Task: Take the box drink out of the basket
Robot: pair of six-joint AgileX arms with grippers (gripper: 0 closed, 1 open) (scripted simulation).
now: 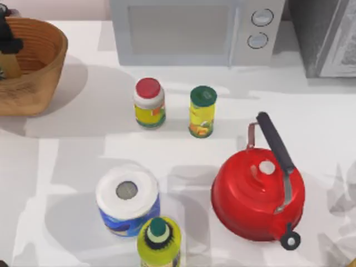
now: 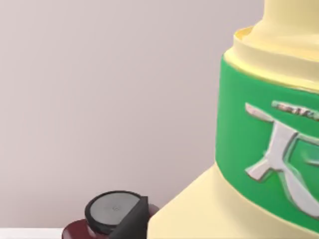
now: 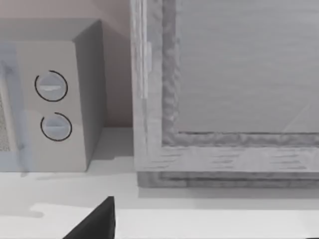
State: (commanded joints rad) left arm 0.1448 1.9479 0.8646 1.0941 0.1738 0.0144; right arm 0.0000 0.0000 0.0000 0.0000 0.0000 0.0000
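At top-left of the worktop (image 1: 334,128), the round ribbed wicker basket (image 1: 39,67) contains the rounded cream-yellow box drink (image 1: 9,64); left end effector (image 1: 6,39) poised over it, grip state undeterminable

The basket (image 1: 33,67) at the far left is cut by the top view's left edge. Inside it, the box drink (image 1: 8,64) shows as a sliver, mostly covered by the left end effector (image 1: 8,39), whose fingers cannot be made out. In the left wrist view the box drink runs off the frame. The near yellow bottle (image 1: 159,242) is cropped by the top view's near edge.
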